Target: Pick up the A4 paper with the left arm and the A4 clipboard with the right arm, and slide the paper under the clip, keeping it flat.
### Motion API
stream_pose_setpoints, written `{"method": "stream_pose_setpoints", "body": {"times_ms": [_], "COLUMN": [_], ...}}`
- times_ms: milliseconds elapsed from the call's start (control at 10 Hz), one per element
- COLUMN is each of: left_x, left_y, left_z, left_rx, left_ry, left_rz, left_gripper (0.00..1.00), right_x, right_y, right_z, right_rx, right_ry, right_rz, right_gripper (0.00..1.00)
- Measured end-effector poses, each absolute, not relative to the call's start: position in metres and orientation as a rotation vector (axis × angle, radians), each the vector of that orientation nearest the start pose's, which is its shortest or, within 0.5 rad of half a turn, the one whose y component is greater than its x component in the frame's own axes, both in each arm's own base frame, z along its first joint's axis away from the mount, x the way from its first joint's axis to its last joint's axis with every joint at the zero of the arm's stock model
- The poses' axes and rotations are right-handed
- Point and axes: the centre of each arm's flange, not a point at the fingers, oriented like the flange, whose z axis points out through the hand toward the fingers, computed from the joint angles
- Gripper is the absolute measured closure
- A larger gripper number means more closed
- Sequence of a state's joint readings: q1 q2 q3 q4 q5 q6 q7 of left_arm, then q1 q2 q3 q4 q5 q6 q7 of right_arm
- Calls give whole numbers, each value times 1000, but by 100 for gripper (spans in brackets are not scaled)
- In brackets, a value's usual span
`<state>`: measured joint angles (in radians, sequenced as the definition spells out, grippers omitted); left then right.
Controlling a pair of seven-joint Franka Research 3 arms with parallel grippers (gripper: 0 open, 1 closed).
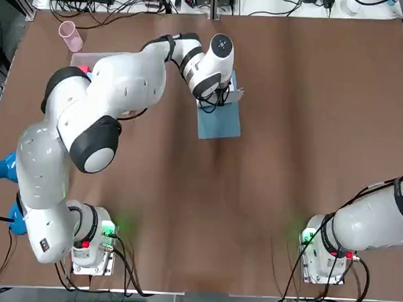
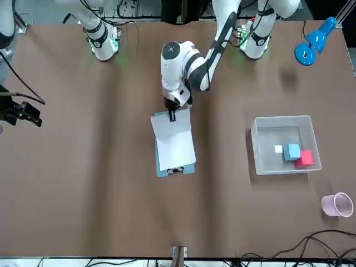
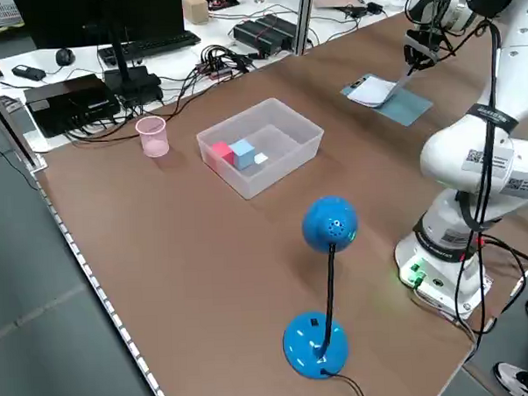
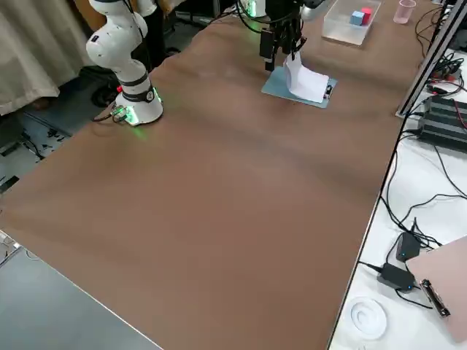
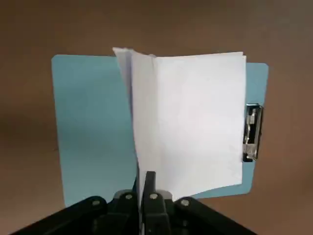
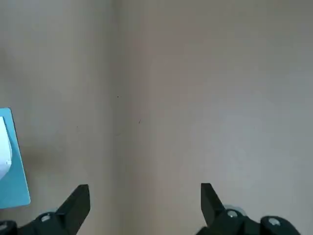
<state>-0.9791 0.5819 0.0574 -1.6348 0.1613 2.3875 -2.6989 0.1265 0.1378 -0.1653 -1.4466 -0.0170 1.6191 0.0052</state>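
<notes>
The light-blue clipboard (image 1: 219, 122) lies flat on the brown table, far centre. The white paper (image 2: 175, 142) rests on it, and one edge is lifted and curled (image 5: 195, 122). My left gripper (image 5: 149, 178) is shut on that raised edge, at the board's end away from the clip (image 5: 252, 132). The paper's opposite edge reaches the clip; I cannot tell whether it sits under it. In the front view the left gripper (image 2: 171, 115) hangs just above the board (image 2: 167, 173). My right gripper (image 6: 145, 205) is open and empty over bare table, well off to the robot's right (image 2: 25, 113).
A clear plastic bin (image 2: 257, 150) holding blue, red and white blocks stands on the robot's left of the board. A pink cup (image 2: 337, 204) is at the far left corner. A blue desk lamp (image 2: 311, 44) stands near the left arm's base.
</notes>
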Motion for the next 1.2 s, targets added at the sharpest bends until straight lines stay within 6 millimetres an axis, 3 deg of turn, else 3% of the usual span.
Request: {"method": "stream_pose_setpoints", "body": {"times_ms": [500, 800, 1000, 1200], "left_x": [418, 418, 418, 418], "left_y": [-564, -564, -565, -567], "left_z": [289, 291, 295, 314], "left_rx": [2066, 2089, 2099, 2093], "left_ry": [2097, 2066, 2046, 2028], "left_rz": [182, 183, 182, 178], "left_gripper": [99, 92, 62, 33], "right_x": [601, 601, 602, 602], "right_y": [-19, -21, -20, -20], "right_z": [609, 608, 608, 608], "right_rx": [-3181, -3181, -3181, -3181], "right_ry": [70, 73, 72, 73], "right_rz": [-57, -56, -58, -59], "right_gripper": [0, 0, 0, 0]}}
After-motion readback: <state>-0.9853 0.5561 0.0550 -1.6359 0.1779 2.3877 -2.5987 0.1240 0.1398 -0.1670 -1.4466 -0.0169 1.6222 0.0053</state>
